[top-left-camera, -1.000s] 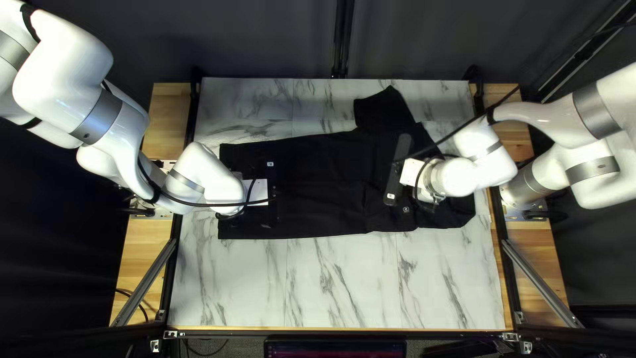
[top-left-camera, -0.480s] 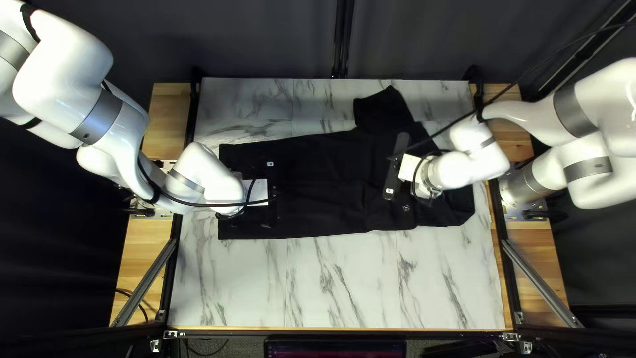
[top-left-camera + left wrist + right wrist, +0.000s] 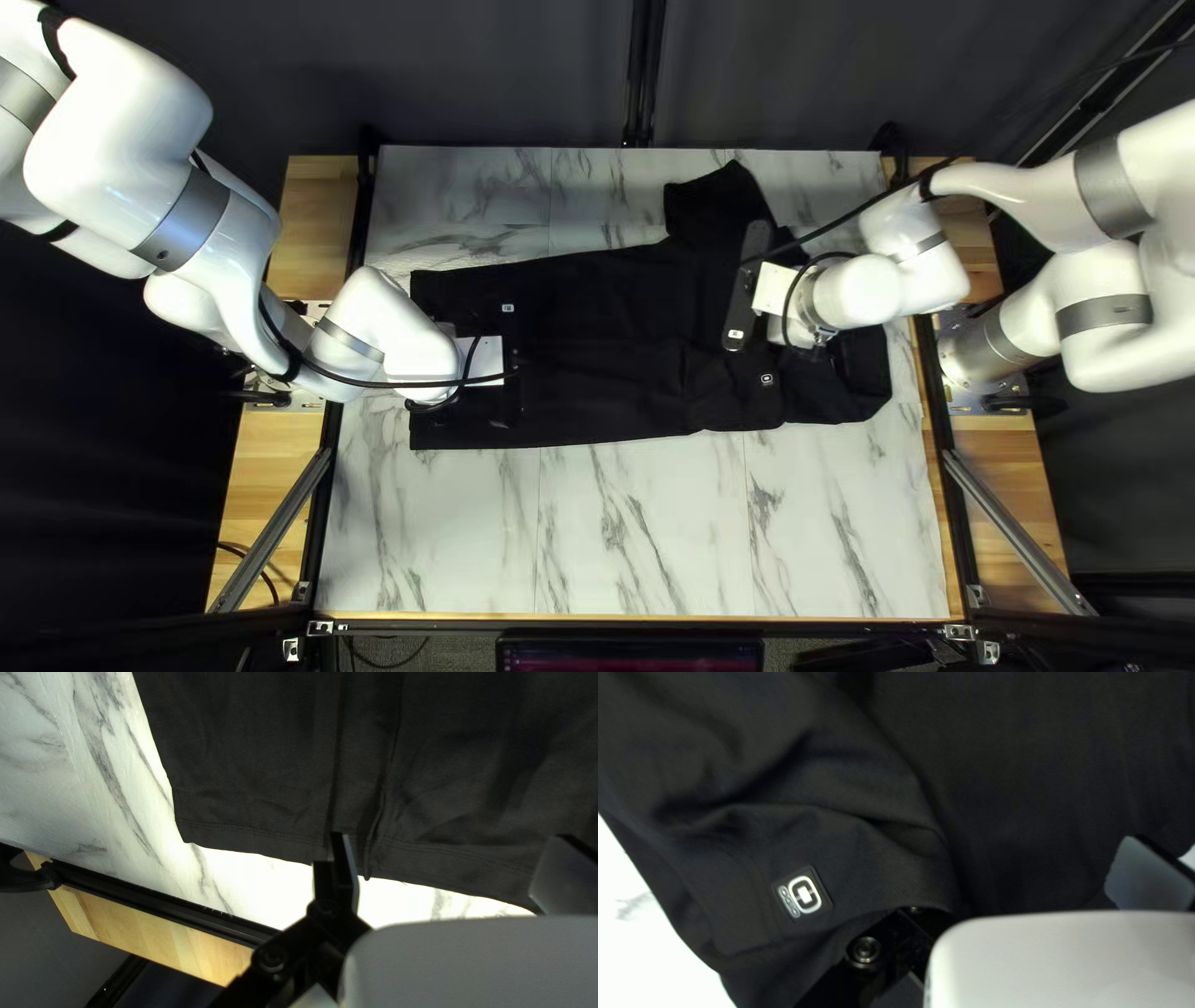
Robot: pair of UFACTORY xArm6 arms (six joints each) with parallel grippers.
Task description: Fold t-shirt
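The black t-shirt [image 3: 598, 336] lies on the table with its hem toward my left arm. A sleeve points toward the far edge. My left gripper [image 3: 433, 396] is over the hem; in the left wrist view, my left gripper [image 3: 451, 871] stands wide at the hem [image 3: 261, 843], cloth loose between its fingers. Over the shirt's sleeve end is my right gripper [image 3: 809, 326]. In the right wrist view, my right gripper [image 3: 1039, 883] stands wide; one fingertip is hidden under a sleeve fold with a logo patch [image 3: 804, 895], the other finger [image 3: 1145, 874] is apart over dark cloth.
Marble table surface [image 3: 635, 535] shows along the near side and behind the shirt. Wooden strips and black rails flank the table, with a rail [image 3: 156, 902] close beside my left gripper. A cable [image 3: 859, 212] hangs along my right arm.
My right gripper has moved slightly toward the table's far edge, and the sleeve cloth with its patch has shifted a little the same way. My left arm has stayed put.
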